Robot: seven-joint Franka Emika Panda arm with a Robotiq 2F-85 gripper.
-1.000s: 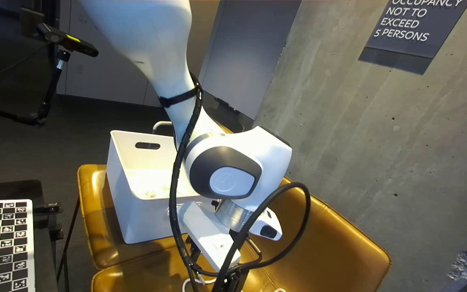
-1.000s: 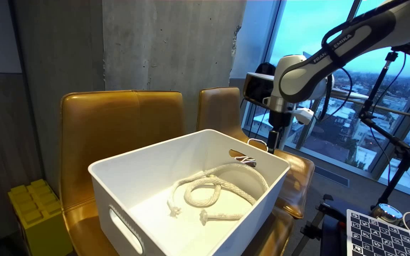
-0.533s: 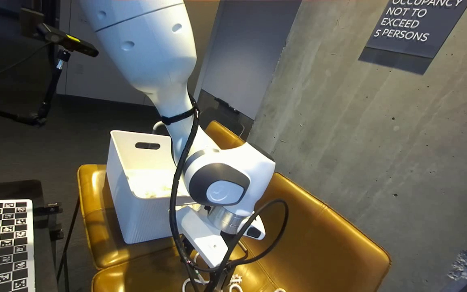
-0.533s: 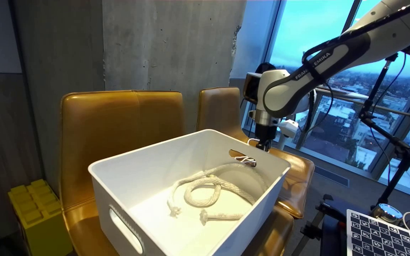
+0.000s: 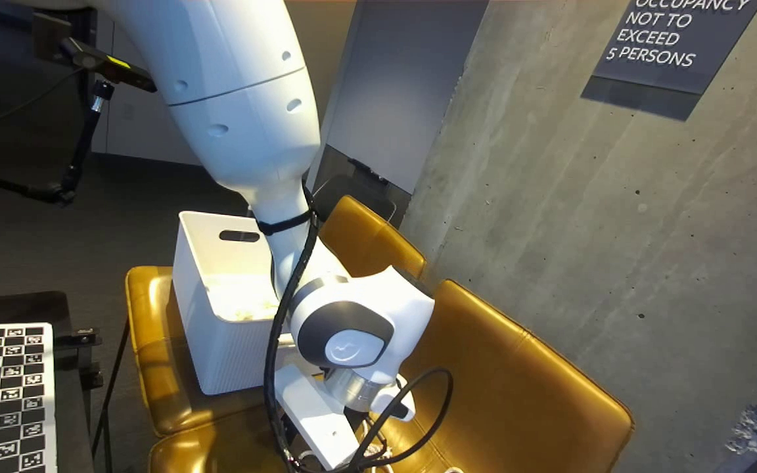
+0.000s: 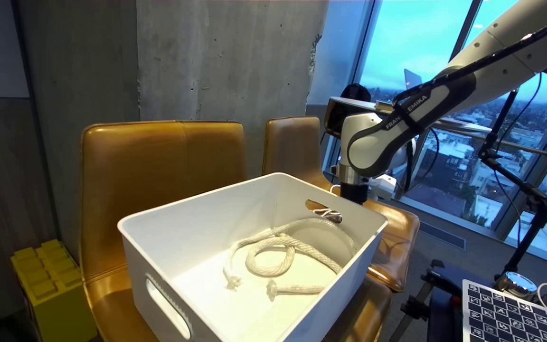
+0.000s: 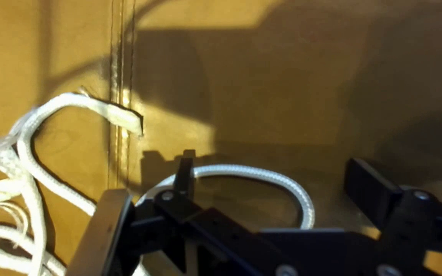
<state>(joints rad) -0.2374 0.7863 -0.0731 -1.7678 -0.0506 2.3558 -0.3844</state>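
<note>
Jaws of the gripper (image 7: 271, 184) stand spread wide, grasping nothing. Largest of all is the white arm (image 5: 247, 131), leaning down over a brown leather chair (image 5: 516, 381). Beside it, on a neighbouring chair (image 6: 169, 166), sits a white bin (image 6: 207, 223) with a thick pale rope (image 6: 265, 272) loosely curled on its floor. At the left of the wrist view, a tangle of white cords (image 7: 4, 188) lies on the leather, partly frayed. Smaller is the single braided cord (image 7: 228, 169) lying on the same leather, its loop showing in the space between the fingers (image 7: 374, 188); whether either touches it cannot be told, and where it leads is hidden by the gripper. It should handle as light, soft and limp, hard to damage, with a woven surface giving the pads some bite. Pinched crosswise, the middle of the arc seems the surest hold, since the tangle could drag other strands along. Smallest is a blunt cord end (image 7: 127, 119) resting across a stitched seam (image 7: 121, 76), probably fiddlier to grip.
</note>
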